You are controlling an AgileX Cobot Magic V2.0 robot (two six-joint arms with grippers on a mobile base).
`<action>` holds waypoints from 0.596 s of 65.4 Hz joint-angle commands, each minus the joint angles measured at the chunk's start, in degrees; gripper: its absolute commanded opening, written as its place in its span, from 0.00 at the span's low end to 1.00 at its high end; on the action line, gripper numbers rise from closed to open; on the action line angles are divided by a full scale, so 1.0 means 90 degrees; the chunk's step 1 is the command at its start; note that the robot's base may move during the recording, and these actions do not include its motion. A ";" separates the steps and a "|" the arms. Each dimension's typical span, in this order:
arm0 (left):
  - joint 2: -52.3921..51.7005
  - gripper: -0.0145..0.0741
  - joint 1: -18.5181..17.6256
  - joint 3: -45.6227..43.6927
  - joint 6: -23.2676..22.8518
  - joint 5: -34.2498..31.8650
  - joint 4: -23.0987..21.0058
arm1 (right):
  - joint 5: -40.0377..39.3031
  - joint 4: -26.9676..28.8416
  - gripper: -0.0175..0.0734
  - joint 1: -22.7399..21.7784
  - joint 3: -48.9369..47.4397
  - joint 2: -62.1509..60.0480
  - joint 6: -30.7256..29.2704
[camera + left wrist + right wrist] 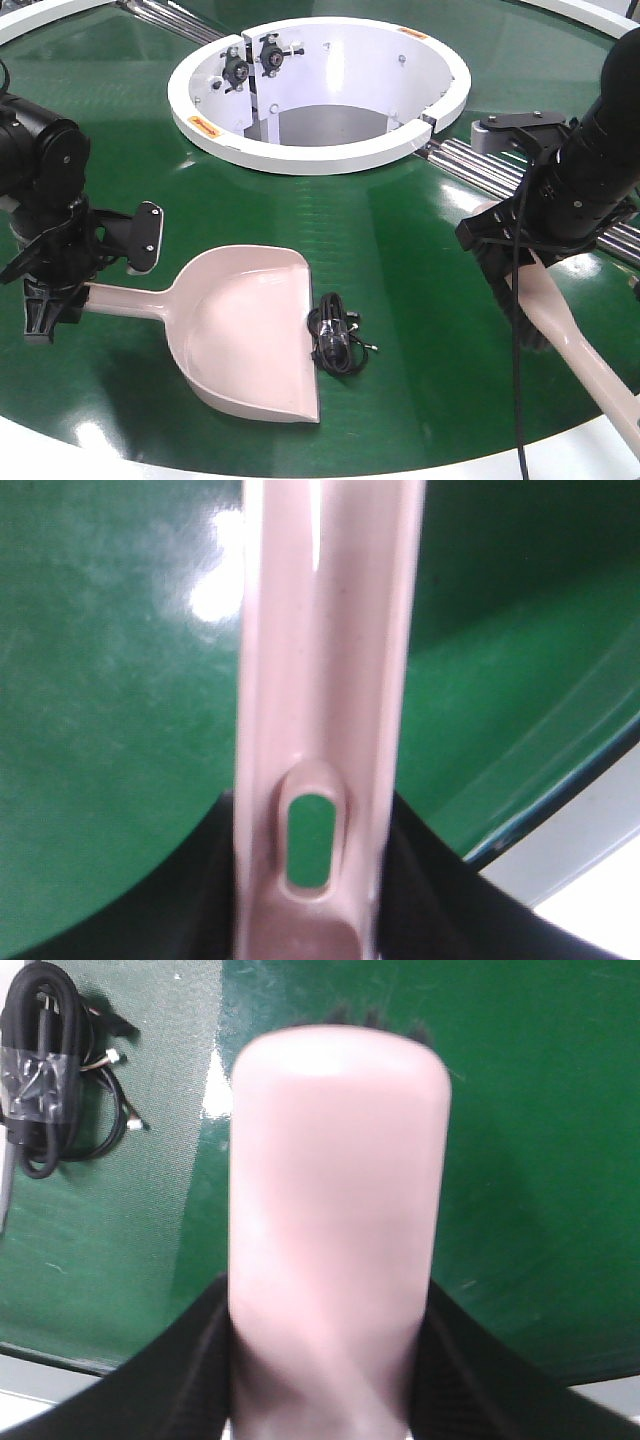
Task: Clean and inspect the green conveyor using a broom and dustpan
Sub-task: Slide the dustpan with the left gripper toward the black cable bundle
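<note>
Nearest you, the dustpan (245, 330) lay flat on the green conveyor (430, 300). Its mouth faced 3 o'clock and its handle ran out toward 9 o'clock, where your left gripper (72, 295) was clamped around it. At the pan's 3 o'clock, just beside the flat edge, sat a bundled black cable (338, 335); you could not tell whether they touched. Further toward 3 o'clock, your right gripper (512, 262) was closed on the broom (572, 348), bristles facing the belt and handle pointing to 5 o'clock. Beyond, at 12 o'clock, stood the white ring (320, 155), with chrome rollers (470, 157) running off at its 4 o'clock.
</note>
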 commanded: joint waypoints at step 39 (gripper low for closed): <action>-0.0297 0.15 -0.0049 -0.0146 -0.0094 -0.0018 -0.0841 | 0.0314 0.0020 0.19 -0.0029 -0.0197 -0.0279 -0.0052</action>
